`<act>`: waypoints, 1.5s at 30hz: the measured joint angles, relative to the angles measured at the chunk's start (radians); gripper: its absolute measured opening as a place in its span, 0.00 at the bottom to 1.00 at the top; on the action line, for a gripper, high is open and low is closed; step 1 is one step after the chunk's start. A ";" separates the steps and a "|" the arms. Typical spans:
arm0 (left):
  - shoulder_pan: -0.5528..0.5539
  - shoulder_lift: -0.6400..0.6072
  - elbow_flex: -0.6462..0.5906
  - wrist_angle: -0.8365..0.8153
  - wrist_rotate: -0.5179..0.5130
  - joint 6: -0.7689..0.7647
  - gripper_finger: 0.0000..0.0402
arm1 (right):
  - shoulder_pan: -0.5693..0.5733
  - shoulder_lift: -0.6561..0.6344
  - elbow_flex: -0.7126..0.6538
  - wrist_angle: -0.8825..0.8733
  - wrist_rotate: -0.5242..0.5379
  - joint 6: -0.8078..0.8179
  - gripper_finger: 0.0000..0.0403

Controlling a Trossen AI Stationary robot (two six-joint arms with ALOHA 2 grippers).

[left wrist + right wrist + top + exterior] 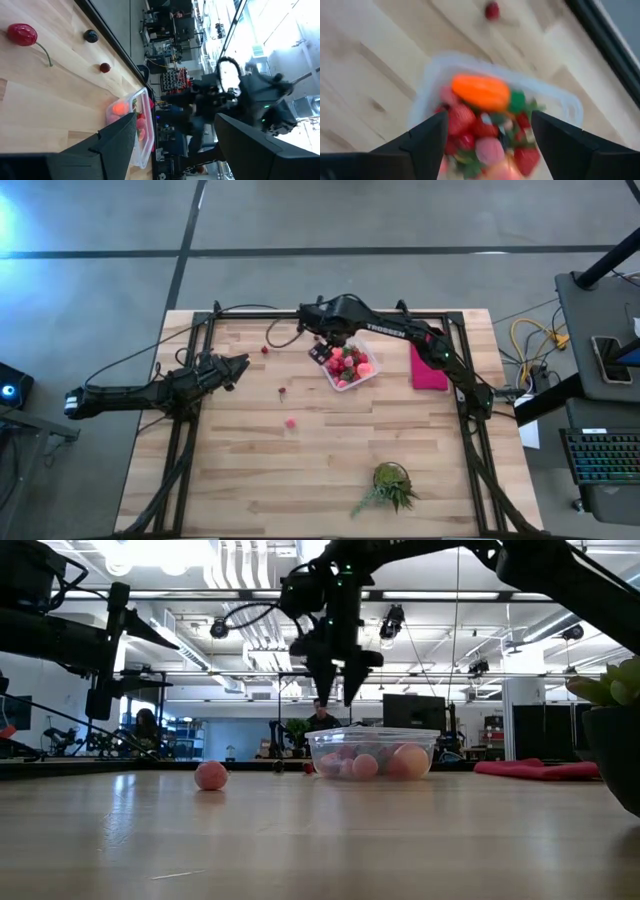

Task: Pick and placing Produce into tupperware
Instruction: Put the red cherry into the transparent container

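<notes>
Table: a light wooden top bounded by a dark frame is seen; the middle and near half are largely bare, giving wide room for movement.
Right arm: it is extended along the far edge, reaching inward from the right side.
Left arm: it is laid low across the left edge, well apart from the container.
Magenta cloth: it is laid flat near the right edge, just beside the container.
Green plant: it is placed near the front edge, right of centre, well apart from the work.
Tupperware: a clear, rounded-corner container is set at the far centre of the table, close to the far frame rail; its walls are see-through in the low view.
Right gripper: it is held above the tupperware, fingers spread apart, nothing held between them.
Left gripper: fingers are set wide apart with nothing between; it is pointed toward the tupperware from afar.
Produce in container: an orange carrot-like piece is seen lying on top of red and pink berries with green leaves.
Loose produce: a pink piece is seen on open wood at mid-table; a small dark red piece lies beyond it; a red piece lies near the far edge, left of the tupperware.
</notes>
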 joint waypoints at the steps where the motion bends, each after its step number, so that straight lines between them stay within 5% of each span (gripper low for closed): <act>1: 0.000 0.000 0.000 0.000 0.000 0.000 0.64 | 0.000 0.000 0.010 0.018 -0.005 0.000 0.68; 7: 0.000 0.000 0.000 0.000 0.000 0.000 0.64 | 0.008 0.000 0.051 0.110 -0.132 -0.064 0.67; 13: 0.000 0.000 0.000 0.000 0.000 0.000 0.64 | 0.017 0.002 0.049 0.172 -0.058 -0.271 0.66; 22: 0.000 0.000 0.000 0.000 0.000 0.000 0.64 | -0.110 0.063 0.048 0.198 -0.099 -0.040 0.60; 25: 0.000 0.000 0.000 0.000 0.000 0.000 0.64 | -0.148 0.091 0.047 0.198 -0.197 0.006 0.59; 45: 0.000 0.001 0.000 0.000 0.000 0.000 0.64 | -0.183 0.165 0.047 0.287 -0.246 -0.276 0.60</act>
